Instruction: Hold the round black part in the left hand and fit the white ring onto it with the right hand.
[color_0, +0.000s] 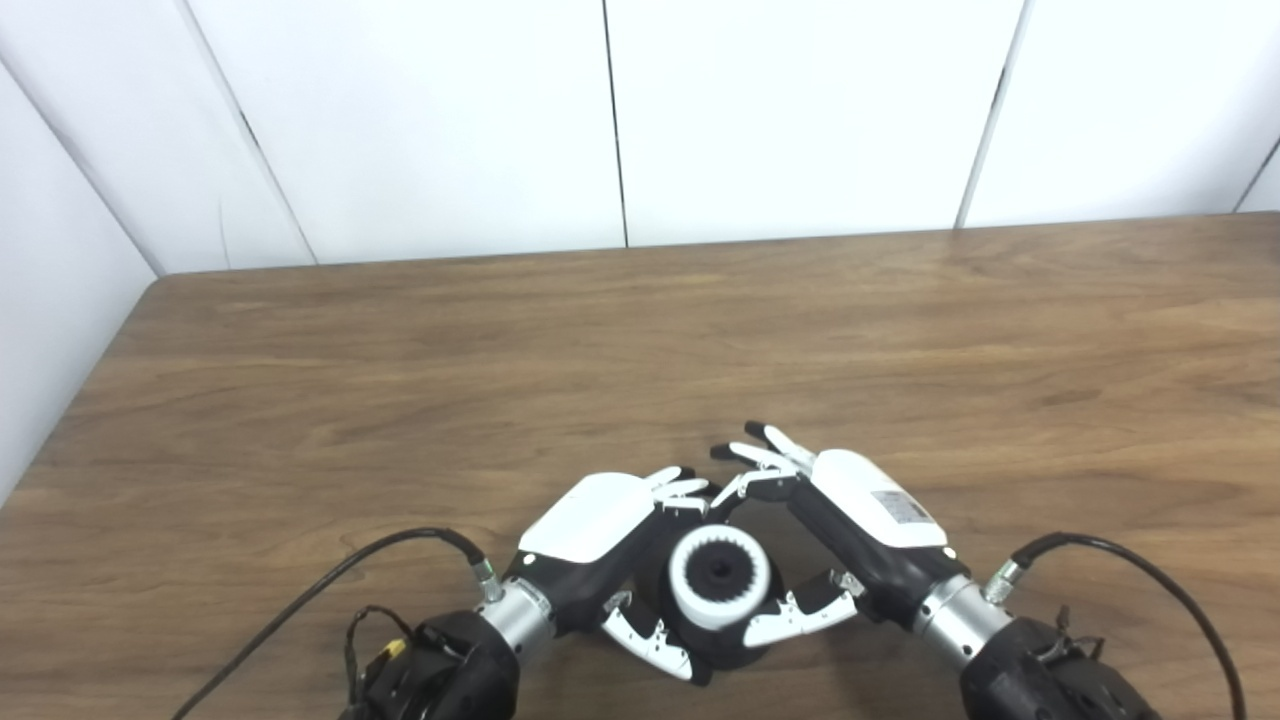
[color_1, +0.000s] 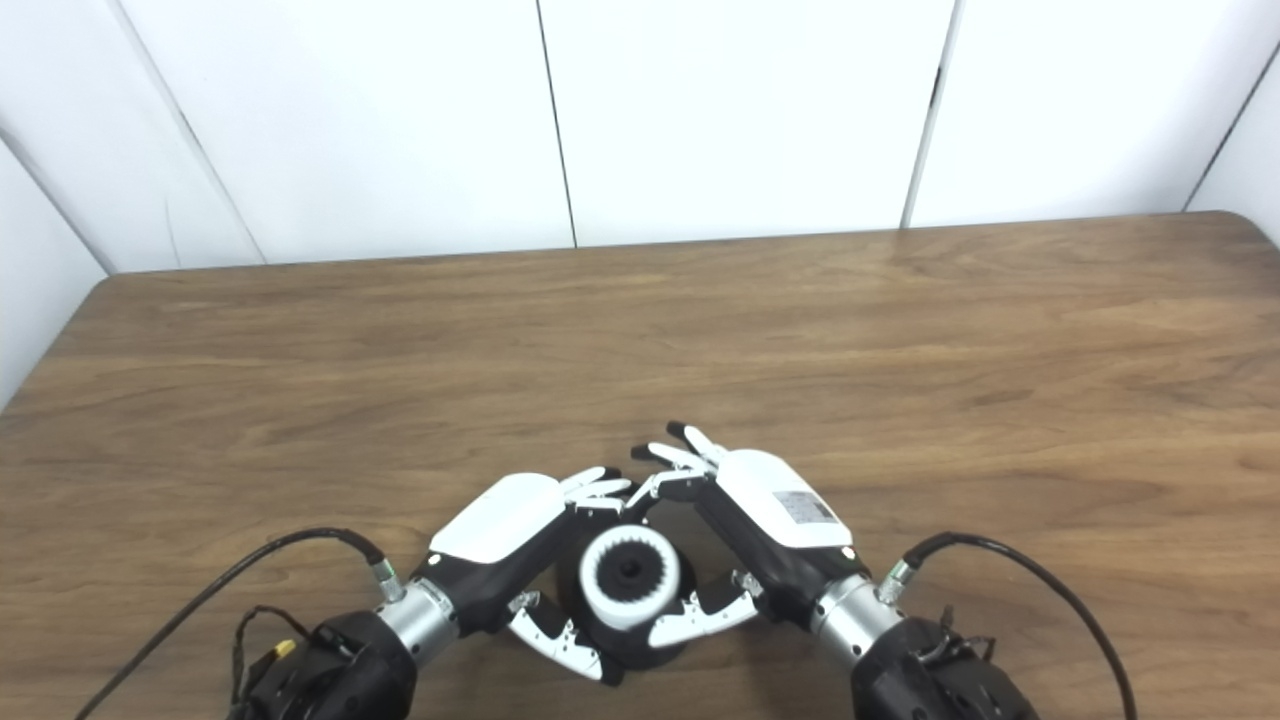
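Ring (color_0: 719, 578) sits on top of black part (color_0: 700, 645), bore axis pointing up at cam, centred btwn both hands near surface (color_0: 640, 350) front edge. Left hand (color_0: 600, 550) clamped round part. Right hand (color_0: 835, 530) cupping ring side, thumb at rim; grip can't tell.

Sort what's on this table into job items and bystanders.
Job items:
- round black part, held by the left hand
- white ring, sitting on top of the black part
- right hand, fingers around the ring

Bystanders:
- black cables trailing from both wrists
- wooden table itself; nothing else lies on it
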